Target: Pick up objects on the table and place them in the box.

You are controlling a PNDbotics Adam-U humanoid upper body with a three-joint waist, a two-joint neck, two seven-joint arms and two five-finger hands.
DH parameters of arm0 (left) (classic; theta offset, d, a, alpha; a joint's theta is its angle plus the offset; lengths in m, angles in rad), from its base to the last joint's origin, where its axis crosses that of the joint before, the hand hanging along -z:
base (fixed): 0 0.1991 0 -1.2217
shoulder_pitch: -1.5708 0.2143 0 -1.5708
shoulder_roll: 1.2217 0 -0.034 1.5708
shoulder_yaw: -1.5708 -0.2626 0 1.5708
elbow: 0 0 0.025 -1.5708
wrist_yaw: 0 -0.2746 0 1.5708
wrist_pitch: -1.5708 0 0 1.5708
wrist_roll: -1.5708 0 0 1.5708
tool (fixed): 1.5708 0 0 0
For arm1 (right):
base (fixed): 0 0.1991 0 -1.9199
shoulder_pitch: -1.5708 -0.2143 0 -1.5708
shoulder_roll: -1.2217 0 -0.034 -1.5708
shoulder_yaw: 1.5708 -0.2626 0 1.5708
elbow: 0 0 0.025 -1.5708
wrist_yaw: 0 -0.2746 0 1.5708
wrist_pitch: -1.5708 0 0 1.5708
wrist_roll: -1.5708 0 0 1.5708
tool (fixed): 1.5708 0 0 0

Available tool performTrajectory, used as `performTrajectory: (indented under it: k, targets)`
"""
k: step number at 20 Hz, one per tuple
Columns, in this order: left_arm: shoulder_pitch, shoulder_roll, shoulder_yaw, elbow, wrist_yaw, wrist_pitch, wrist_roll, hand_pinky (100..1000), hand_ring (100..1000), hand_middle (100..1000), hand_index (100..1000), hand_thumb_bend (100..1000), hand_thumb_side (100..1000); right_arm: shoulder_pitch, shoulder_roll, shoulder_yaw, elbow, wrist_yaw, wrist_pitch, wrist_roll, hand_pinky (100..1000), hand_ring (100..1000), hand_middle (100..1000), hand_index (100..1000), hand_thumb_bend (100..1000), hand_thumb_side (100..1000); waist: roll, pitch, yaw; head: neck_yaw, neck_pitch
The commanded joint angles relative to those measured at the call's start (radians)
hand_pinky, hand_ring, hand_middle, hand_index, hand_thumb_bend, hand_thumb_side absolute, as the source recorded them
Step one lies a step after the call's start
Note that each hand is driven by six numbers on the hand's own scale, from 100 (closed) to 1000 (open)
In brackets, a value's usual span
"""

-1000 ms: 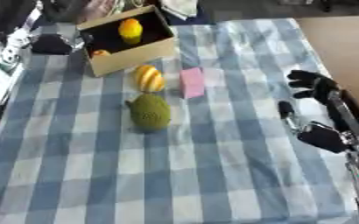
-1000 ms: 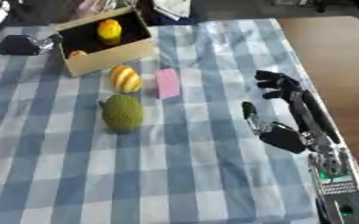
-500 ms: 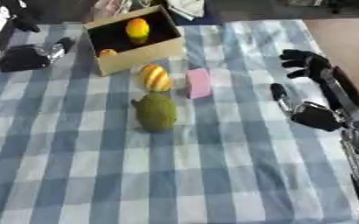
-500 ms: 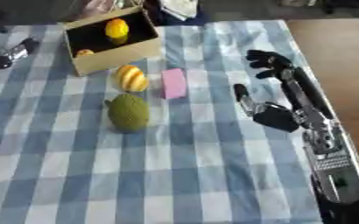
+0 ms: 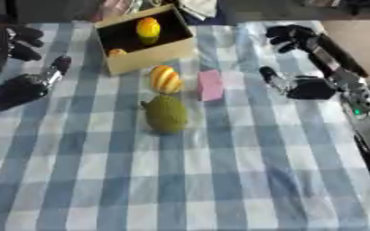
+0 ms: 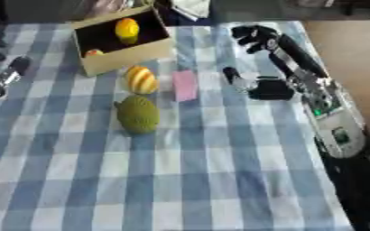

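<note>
An open cardboard box [image 5: 144, 53] stands at the far middle-left, with a yellow fruit [image 5: 148, 27] and a small orange thing [image 5: 117, 52] inside. In front of it lie an orange-and-yellow striped fruit [image 5: 166, 79], a pink block [image 5: 211, 85] and a green bumpy fruit [image 5: 166, 115]. My right hand [image 5: 308, 88] hovers open just right of the pink block, apart from it, thumb toward it and fingers pointing away from me. At the left edge my left hand [image 5: 18, 90] is open and holds nothing.
A blue-and-white checked cloth [image 5: 219, 171] covers the table. Bare brown tabletop [image 5: 363, 31] shows at the far right. A white crumpled thing [image 5: 196, 6] and other clutter lie behind the box. My right forearm [image 6: 330, 122] runs along the right side.
My right hand has moved forward and left, closer to the pink block. My left hand has drawn back toward me along the left edge. The objects have not moved.
</note>
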Motion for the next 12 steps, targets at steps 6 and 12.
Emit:
performTrajectory:
  k: [6,12]
  targets:
    - [0.031,-0.064,-0.009,-0.042,0.015,-0.031,-0.035,677,591,614,757,458,450,-0.166,-0.032,0.058,0.233,0.070,-0.098,0.132,795,878,914,961,301,365,-0.017,-0.025,0.022,-0.014,0.011]
    - [0.053,-0.104,-0.018,-0.041,0.016,-0.043,-0.061,677,591,614,758,445,460,-0.231,0.010,0.042,0.384,0.147,-0.142,0.203,833,927,965,979,329,325,-0.018,-0.023,0.040,-0.025,0.016]
